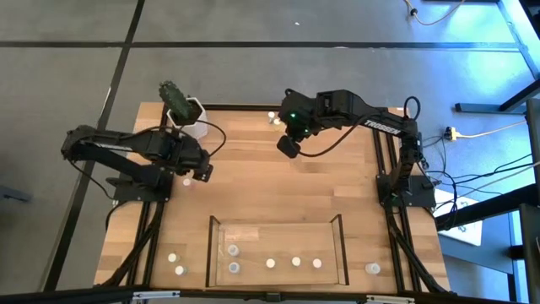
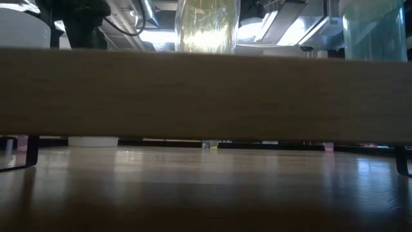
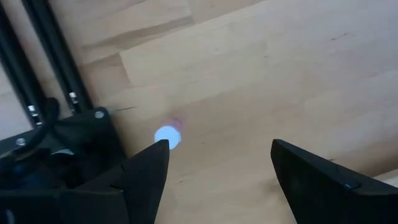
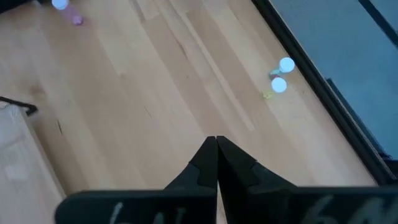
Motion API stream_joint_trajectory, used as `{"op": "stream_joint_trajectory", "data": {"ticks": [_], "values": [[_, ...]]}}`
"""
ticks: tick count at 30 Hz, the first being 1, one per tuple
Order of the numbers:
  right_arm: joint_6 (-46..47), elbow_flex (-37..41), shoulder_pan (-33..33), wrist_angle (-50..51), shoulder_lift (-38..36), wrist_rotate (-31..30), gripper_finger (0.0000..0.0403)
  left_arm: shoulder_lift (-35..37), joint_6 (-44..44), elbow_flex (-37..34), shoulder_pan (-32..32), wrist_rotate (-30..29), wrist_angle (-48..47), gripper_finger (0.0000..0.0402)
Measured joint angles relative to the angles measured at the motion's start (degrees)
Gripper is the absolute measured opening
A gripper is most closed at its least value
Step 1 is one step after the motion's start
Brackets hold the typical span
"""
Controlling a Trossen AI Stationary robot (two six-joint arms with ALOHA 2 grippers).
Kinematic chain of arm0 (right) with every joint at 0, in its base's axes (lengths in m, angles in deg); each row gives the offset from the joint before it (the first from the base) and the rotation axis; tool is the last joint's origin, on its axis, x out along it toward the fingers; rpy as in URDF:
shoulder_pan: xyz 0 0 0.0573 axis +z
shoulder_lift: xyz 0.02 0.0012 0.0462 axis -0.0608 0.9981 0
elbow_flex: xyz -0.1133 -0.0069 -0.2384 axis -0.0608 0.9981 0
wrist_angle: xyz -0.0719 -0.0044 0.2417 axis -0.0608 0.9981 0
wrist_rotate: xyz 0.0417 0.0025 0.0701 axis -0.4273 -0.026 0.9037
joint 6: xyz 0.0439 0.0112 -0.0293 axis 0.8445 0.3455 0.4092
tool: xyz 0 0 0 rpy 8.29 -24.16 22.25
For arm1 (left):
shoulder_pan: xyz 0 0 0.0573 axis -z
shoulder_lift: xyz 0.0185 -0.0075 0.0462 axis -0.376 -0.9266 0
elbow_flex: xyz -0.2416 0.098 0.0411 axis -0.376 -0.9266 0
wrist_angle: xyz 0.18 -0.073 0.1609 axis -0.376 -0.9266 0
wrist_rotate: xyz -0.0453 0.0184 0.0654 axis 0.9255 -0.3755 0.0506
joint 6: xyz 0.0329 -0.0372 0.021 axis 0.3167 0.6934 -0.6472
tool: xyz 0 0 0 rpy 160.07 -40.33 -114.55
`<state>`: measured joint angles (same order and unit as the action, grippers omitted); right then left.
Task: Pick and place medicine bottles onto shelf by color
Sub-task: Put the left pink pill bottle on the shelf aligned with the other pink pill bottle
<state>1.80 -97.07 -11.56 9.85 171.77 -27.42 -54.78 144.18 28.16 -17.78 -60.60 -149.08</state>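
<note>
Dark fingers point(image 3: 146, 180) of the left end effector point(image 1: 201, 171) are standing spread apart over the desk point(image 1: 278, 181), gripping nothing, with one white-capped medicine bottle point(image 3: 167, 136) sitting just beside a fingertip. Toward the far edge, the right end effector point(image 1: 288, 146) is hovering with its tips point(image 4: 217, 158) pressed together and empty, while two small bottles point(image 4: 282, 74) are resting side by side near the black frame point(image 4: 323, 93). Down at the near edge, the wooden shelf point(image 1: 337, 245) is holding five bottles point(image 1: 271, 263) in a row; others point(image 1: 175, 263) are standing outside it. A cactus pot point(image 1: 187, 118) is sitting at the far left corner.
</note>
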Motion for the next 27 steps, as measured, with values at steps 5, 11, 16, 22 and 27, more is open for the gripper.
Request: {"op": "stream_joint_trajectory", "data": {"ticks": [5,11,16,22,27], "values": [[-1.99,0.0,0.0,0.02,0.0,0.02,0.0004,-0.02,2.84,-3.5,0.03,0.28,3.49,0.0275],[-3.7,0.0,0.09,0.02,0.0,0.02,0.0004,0.0,6.81,-9.38,0.45,1.53,6.04,0.0275],[-4.81,0.0,0.11,0.04,0.0,0.04,0.0004,-0.02,8.5,-12.68,0.47,1.93,8.78,0.0275],[-5.06,-0.02,0.11,0.04,0.0,0.04,0.0004,0.0,10.55,-15.76,0.47,2.28,8.54,0.0275],[-6.44,-0.02,0.11,0.04,0.0,0.04,0.0004,0.0,10.69,-18.05,0.47,3.5,9.8,0.0275]]}}
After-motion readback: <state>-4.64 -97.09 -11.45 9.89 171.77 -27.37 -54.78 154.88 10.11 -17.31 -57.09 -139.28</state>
